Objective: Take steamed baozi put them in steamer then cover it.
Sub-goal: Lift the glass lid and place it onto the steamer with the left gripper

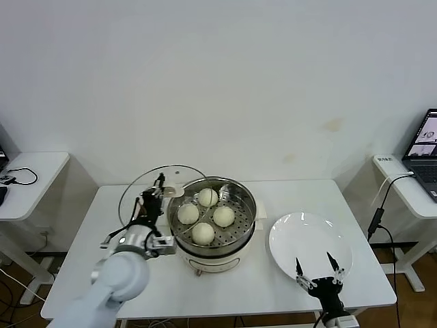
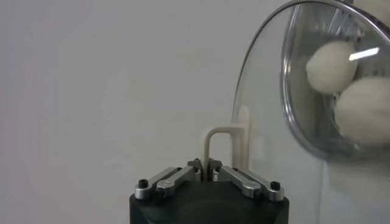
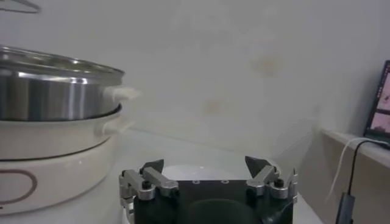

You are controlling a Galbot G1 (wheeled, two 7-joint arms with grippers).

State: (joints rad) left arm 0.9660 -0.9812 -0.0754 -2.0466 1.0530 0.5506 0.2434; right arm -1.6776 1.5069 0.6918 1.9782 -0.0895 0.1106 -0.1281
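Several pale steamed baozi (image 1: 207, 197) lie on the perforated tray inside the shiny steamer (image 1: 240, 205), which stands on its cream base at the table's middle. My left gripper (image 1: 161, 186) is shut on the cream handle (image 2: 223, 137) of the glass cover (image 1: 140, 193). It holds the cover tilted on edge just left of the steamer's rim. Through the glass cover (image 2: 262, 91) two baozi (image 2: 332, 66) show in the left wrist view. My right gripper (image 1: 317, 265) hangs open and empty over the near edge of the white plate (image 1: 307, 236). In the right wrist view, the right gripper (image 3: 207, 163) is well apart from the steamer (image 3: 55, 91).
The white table (image 1: 123, 225) has side desks on both sides. The right desk carries a laptop (image 1: 425, 147) with a cable (image 1: 377, 205) hanging down, and the left desk (image 1: 31, 171) carries a black cable. A plain wall stands close behind.
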